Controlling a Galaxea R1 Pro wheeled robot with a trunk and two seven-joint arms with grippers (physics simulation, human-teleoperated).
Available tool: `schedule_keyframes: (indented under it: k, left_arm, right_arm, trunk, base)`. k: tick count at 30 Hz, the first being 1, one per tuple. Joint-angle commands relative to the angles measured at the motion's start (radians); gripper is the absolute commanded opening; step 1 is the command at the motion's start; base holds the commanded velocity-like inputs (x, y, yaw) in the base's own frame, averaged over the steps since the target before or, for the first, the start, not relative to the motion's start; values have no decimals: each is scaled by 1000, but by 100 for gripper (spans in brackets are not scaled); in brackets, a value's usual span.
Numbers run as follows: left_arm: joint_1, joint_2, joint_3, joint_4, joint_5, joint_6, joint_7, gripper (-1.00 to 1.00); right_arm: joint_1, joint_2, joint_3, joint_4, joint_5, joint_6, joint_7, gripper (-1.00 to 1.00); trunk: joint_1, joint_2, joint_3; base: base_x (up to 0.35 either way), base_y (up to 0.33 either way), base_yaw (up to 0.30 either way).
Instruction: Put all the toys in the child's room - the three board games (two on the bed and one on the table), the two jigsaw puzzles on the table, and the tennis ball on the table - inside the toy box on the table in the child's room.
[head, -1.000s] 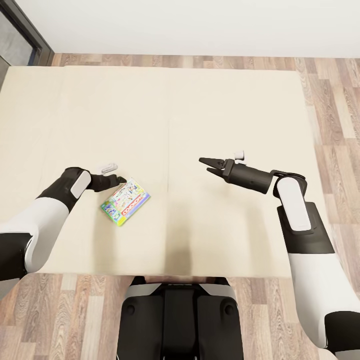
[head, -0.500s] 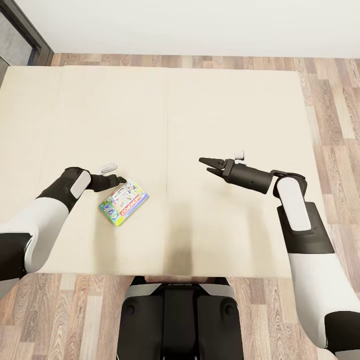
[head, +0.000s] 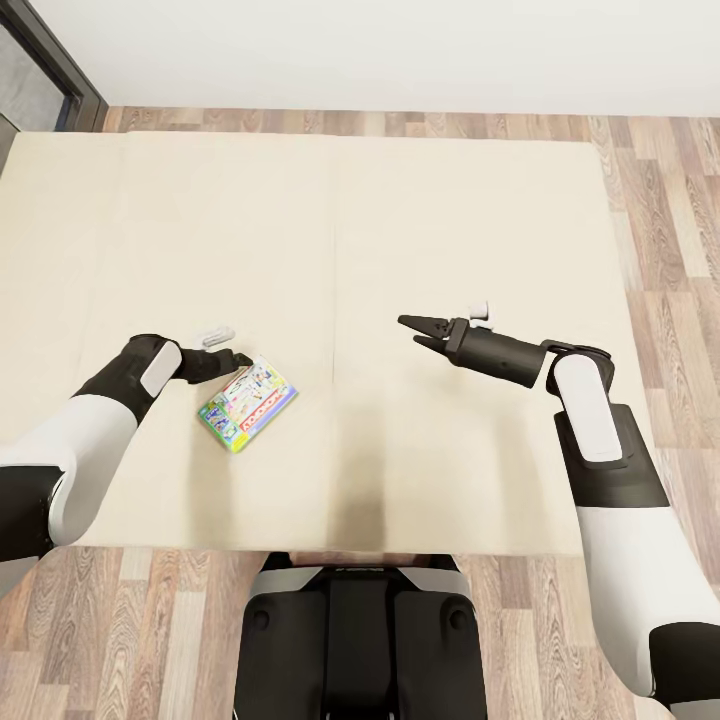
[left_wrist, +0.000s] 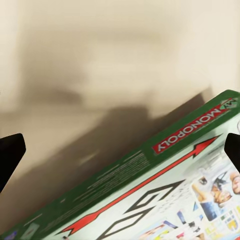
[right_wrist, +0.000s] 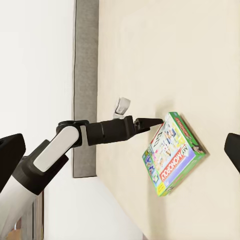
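One board game (head: 247, 403), a flat green-edged Monopoly box, lies on the beige bed (head: 420, 220) near its front left. My left gripper (head: 240, 360) is low at the box's far corner. The left wrist view shows its fingertips (left_wrist: 12, 152) spread wide, with the box's green edge (left_wrist: 165, 165) just beyond them and nothing held. I cannot tell whether a finger touches the box. My right gripper (head: 416, 334) hovers open over the bed's middle right, well away from the box. The right wrist view looks across at the box (right_wrist: 172, 152) and the left gripper (right_wrist: 149, 121).
The mattress spreads wide and bare around the box. Wood plank floor (head: 670, 230) runs along the bed's right side and in front of it. A white wall (head: 380, 50) lies beyond, and a grey frame edge (right_wrist: 86, 75) borders the mattress.
The box has shifted a hair to the left beside the left gripper. Both arms hold their places.
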Motion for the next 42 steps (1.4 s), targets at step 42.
schedule_keyframes:
  k: [42]
  left_arm:
    - [0, 0, -88, 14, 0, 142, 13, 100]
  right_arm:
    - [-1, 1, -1, 0, 10, 1, 10, 100]
  trunk:
    - [0, -1, 3]
  base:
    - [0, 0, 0]
